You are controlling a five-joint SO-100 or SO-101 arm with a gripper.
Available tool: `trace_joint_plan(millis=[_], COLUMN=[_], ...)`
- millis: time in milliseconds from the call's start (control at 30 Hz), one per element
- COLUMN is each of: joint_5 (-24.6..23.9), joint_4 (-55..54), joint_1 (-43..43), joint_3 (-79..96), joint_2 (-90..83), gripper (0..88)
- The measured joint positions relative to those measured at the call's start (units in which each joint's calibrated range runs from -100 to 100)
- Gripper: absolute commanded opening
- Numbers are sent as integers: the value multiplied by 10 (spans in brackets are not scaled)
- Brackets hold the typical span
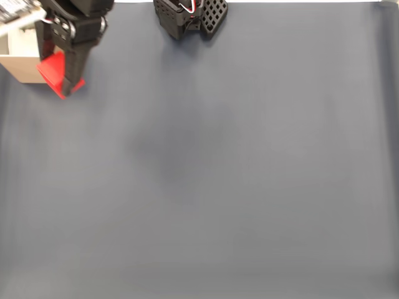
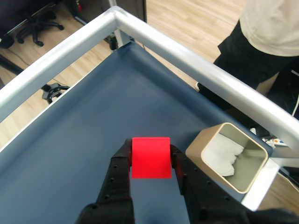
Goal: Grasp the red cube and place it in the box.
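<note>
Gripper [image 2: 150, 156]: black fingers clamped on both sides of the red cube [image 2: 150, 157].
Cube: lifted off the blue mat [image 2: 84, 121], just left of the box [image 2: 228, 156] in the wrist view.
Box: open top, near the table corner.

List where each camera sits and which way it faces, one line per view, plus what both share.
Fixed view: looks straight down on the dark mat; the arm's base at the top edge, the hand at top left.
Wrist view: rides on the arm, looking forward and down past the black fingers toward the table's corner rail and a person standing beyond it.
Shared: the red cube clamped in the hand, beside the box.
</note>
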Motion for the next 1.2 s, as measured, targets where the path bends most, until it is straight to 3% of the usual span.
trace_joint_plan(millis=[700, 1200], joint_5=[-8, -8], joint_4=[-53, -99], joint_1=[167, 224], joint_3=[0, 0], joint_2=[58, 100], gripper=[0, 0])
